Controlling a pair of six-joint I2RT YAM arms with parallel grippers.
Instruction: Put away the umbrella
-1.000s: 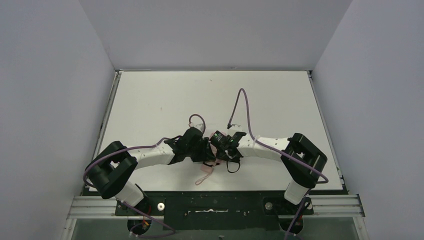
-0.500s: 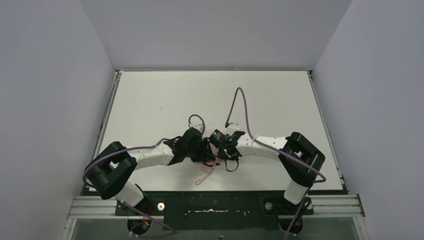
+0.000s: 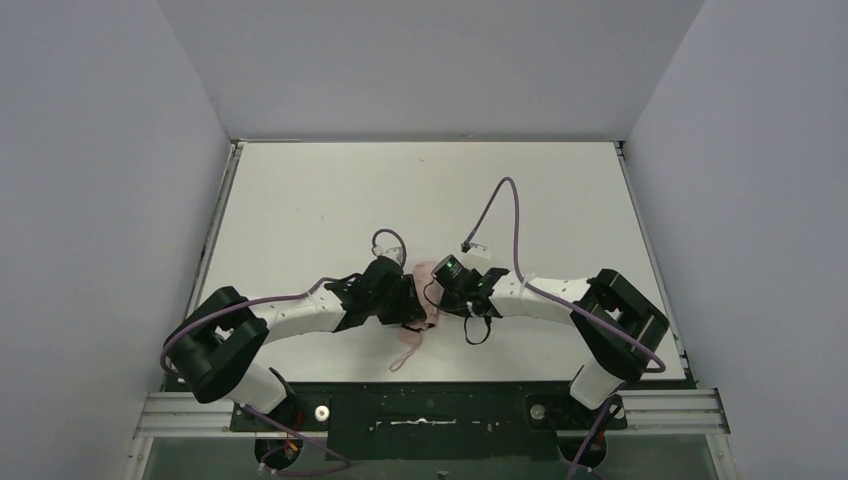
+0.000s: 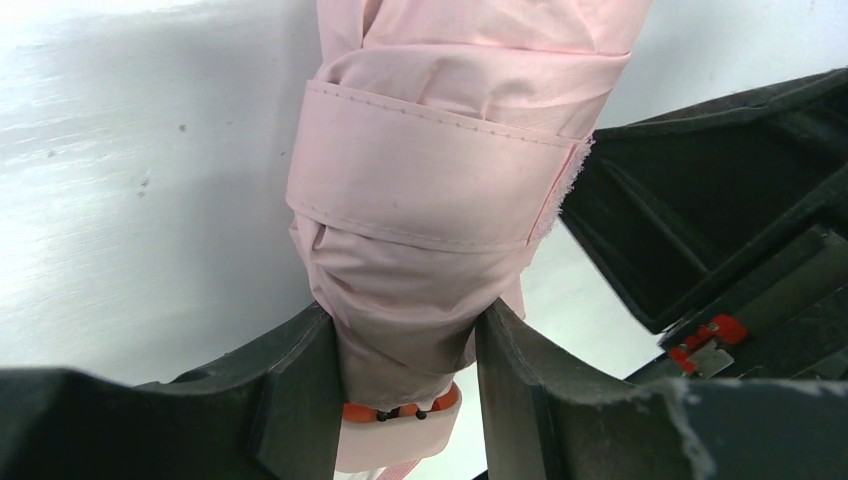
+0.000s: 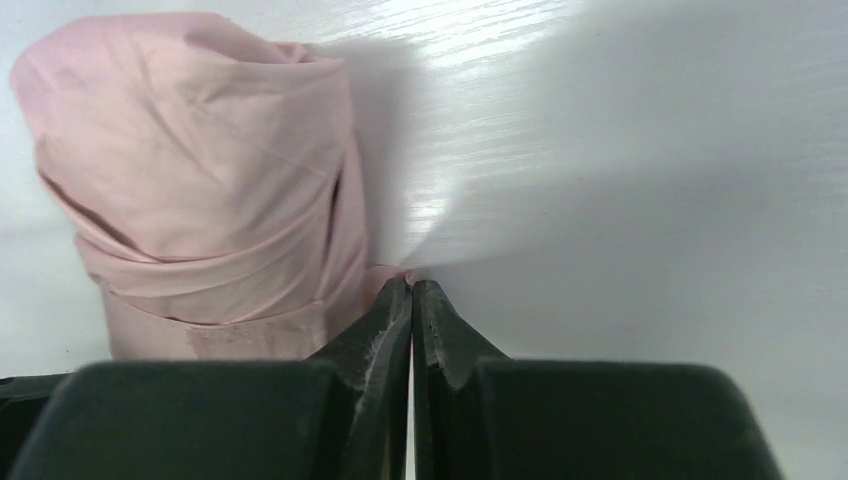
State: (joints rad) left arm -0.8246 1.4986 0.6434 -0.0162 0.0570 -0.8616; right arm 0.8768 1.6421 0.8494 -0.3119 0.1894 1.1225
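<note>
I see the white table (image 3: 300, 200) spreading out beyond the jaws, a small dark speck (image 3: 322, 216) on it beyond them to their left, and grey walls (image 3: 100, 150) enclosing three sides.

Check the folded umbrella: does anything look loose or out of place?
Mostly tidy. The umbrella is wrapped, held by the left gripper, but its strap end sticks out at one side rather than lying flat, and a pink loop trails loose on the table.

No words, labels, brands, numbers or signs can be read in any view, the umbrella (image 4: 440, 200) included.
</note>
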